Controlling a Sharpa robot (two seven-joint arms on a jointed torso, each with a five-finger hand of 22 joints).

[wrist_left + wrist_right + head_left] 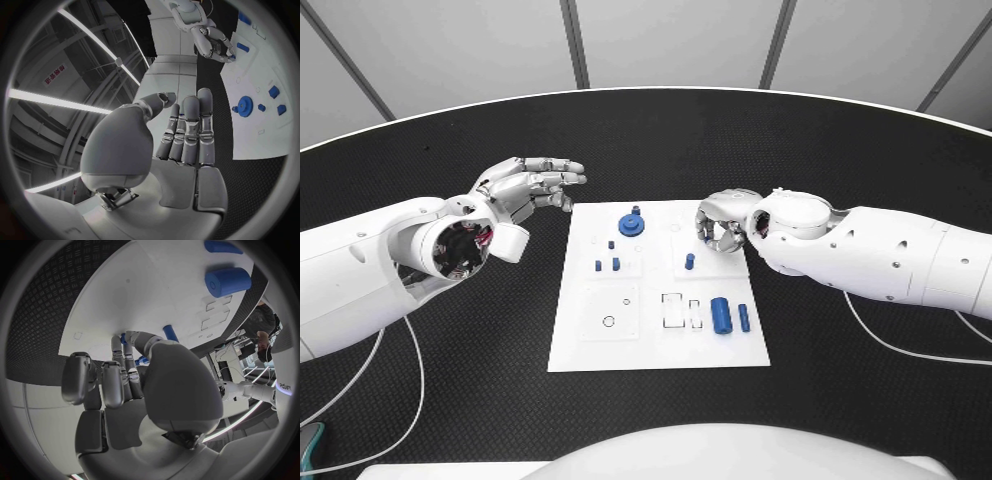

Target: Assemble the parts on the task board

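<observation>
Small blue parts (721,315) lie on the white task board (659,350) mid table (877,150); look light, rigid, slick — pinch across sides. Left robot hand (531,185) hovers open, empty. Right robot hand (721,222) curled over board's far-right corner; can't tell if holding anything.

Black textured table (473,400), white cables (387,390) trailing across it
</observation>
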